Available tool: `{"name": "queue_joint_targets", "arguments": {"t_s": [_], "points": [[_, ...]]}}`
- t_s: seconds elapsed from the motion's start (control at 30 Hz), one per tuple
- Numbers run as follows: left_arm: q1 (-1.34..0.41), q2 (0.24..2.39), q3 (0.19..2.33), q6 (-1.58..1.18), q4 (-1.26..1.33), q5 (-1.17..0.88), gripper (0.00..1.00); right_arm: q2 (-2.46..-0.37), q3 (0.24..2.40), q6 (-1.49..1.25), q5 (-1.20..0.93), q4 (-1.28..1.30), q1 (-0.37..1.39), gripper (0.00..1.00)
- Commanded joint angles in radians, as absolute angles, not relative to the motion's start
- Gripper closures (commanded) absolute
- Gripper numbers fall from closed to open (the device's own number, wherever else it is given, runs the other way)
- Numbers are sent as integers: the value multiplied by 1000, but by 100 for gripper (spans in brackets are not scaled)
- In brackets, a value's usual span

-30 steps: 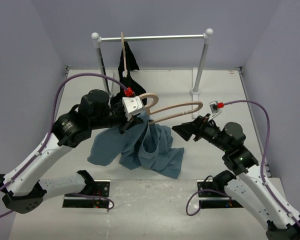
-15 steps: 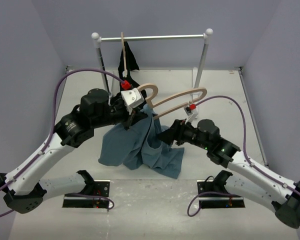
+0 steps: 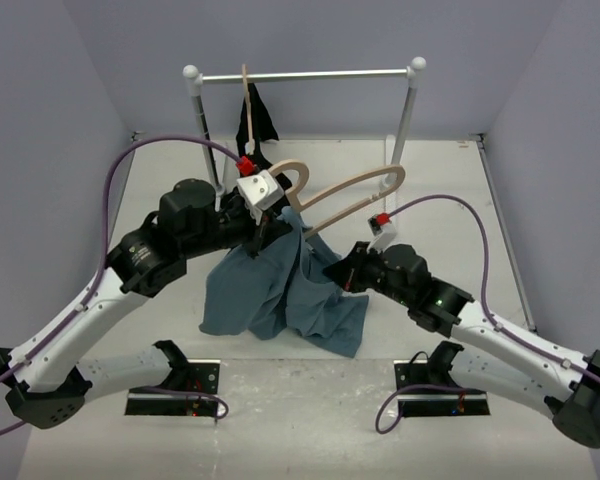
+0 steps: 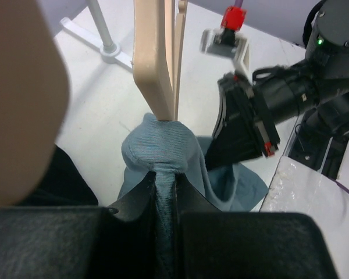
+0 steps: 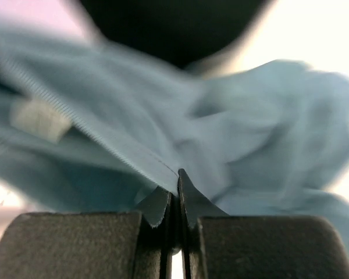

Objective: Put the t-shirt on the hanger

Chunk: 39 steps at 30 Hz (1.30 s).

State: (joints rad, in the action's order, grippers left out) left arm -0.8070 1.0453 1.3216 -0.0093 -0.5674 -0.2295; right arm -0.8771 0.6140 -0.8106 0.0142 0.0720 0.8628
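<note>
The dusty blue-grey, crumpled cotton t-shirt (image 3: pixel 280 290) sits at the middle of the white table (image 3: pixel 440 170). Its upper part is lifted and gathered into a bunch, while the rest trails down and spreads in folds over the surface between the two arms.

The light tan wooden hanger with curved arms (image 4: pixel 153 58) is held up in the air, slanting from the lifted bunch toward the back right. In the left wrist view one end of it rises straight out of the gathered cloth, which wraps round that end like a cap.

The left gripper (image 4: pixel 166 177) is nearly closed, with a thick fold of the t-shirt pinched between its black fingers just below the wrapped hanger end. Whether the fingers also clamp the wood inside the cloth cannot be told.

The right gripper (image 5: pixel 174 186) reaches in from the right, low against the hanging side of the shirt. Its jaws are pressed fully together, nipping a thin stitched edge of the blue fabric at their tips. A ribbed band and a pale label lie just to the left of that pinch, blurred.

Behind stands a white clothes rail with a metal bar (image 3: pixel 310 75). A black garment (image 3: pixel 260 115) hangs from it on another wooden hanger. Purple cables (image 3: pixel 160 155) arc from both wrists.
</note>
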Motion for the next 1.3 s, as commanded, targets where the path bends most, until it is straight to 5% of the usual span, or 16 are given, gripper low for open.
{"name": "queue_joint_targets", "arguments": {"t_s": [0.0, 0.23, 0.53, 0.8, 1.03, 1.27], "points": [[-802, 969, 1345, -42, -555, -218, 100, -706, 610, -717, 156, 235, 640, 100], [-802, 812, 1217, 29, -578, -333, 100, -730, 791, -533, -116, 355, 196, 100], [-802, 819, 1076, 112, -714, -337, 100, -852, 1115, -405, -268, 554, -37, 100], [-804, 916, 1085, 76, -682, -293, 100, -903, 1212, -464, -513, 572, 35, 100], [-803, 1055, 1161, 11, -503, -430, 100, -943, 1232, -556, -357, 543, 425, 100], [-804, 1097, 1102, 17, -309, -641, 100, -1108, 1339, -516, -317, 619, 621, 98]]}}
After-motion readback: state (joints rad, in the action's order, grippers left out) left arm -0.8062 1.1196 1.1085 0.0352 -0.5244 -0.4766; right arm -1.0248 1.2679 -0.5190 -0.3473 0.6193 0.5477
